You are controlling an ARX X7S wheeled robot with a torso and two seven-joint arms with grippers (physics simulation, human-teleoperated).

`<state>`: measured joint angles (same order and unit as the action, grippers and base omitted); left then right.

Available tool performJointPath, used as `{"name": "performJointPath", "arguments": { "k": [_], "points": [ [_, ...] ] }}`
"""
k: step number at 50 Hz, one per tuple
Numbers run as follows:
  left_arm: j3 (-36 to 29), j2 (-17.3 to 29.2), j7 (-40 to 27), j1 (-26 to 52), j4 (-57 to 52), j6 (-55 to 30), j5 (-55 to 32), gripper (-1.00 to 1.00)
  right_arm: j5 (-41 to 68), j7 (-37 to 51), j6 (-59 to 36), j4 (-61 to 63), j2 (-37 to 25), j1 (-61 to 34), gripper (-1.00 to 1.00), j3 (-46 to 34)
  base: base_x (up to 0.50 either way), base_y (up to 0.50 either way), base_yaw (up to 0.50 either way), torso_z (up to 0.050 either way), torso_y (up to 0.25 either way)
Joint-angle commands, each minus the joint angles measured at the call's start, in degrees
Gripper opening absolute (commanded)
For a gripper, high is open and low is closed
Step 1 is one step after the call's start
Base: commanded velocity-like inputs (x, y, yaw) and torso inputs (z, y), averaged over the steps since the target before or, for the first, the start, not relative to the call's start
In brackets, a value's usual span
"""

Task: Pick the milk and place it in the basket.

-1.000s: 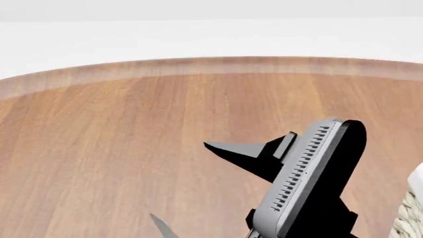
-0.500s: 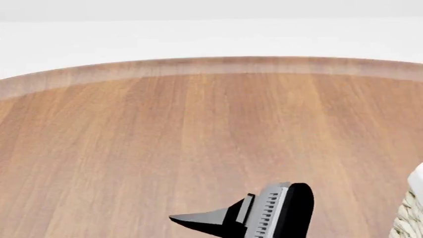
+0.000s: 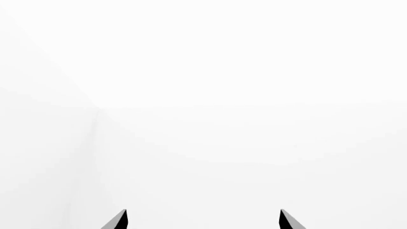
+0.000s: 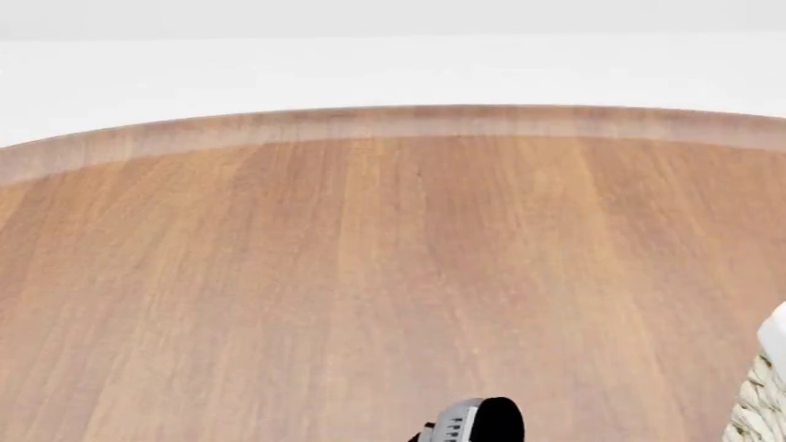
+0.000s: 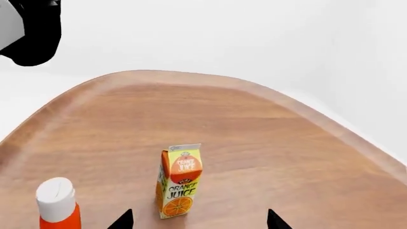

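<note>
I can't see the milk in any view. By my judgement it's a light, stiff carton, best pinched across its flat sides. The orange juice carton (image 5: 178, 181) and a white-capped red bottle stand on the counter (image 4: 368, 276). The basket (image 4: 761, 405) barely shows—contents hidden. Both pairs of fingers—2 tips each—stand apart, empty.

left gripper (image 3: 203, 220): two black pointed fingertips, grey-lit faces
right gripper (image 5: 198, 220): two black pointed tips
arm link (image 4: 477, 424): grey ribbed, black casing
</note>
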<state>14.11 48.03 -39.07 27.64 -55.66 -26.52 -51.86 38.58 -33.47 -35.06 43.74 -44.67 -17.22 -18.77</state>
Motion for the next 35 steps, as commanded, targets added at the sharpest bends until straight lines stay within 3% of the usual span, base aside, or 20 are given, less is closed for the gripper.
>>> {"name": "performJointPath", "arguments": {
  "k": [1,35],
  "points": [
    [1.06,-0.89,1.03,-0.05,0.27,0.27,1.03,1.00,-5.94,-2.19,1.88,-3.12,1.40,2.38,1.00,-3.24,0.00,0.00,0.00,0.000,0.000],
    [0.93,-0.58,0.77,-1.47,0.34,1.43,1.61,1.00,-12.93,-2.71,6.69,-11.97,3.03,5.70,1.00,-8.54,0.00,0.00,0.00,0.000,0.000]
  ]
}}
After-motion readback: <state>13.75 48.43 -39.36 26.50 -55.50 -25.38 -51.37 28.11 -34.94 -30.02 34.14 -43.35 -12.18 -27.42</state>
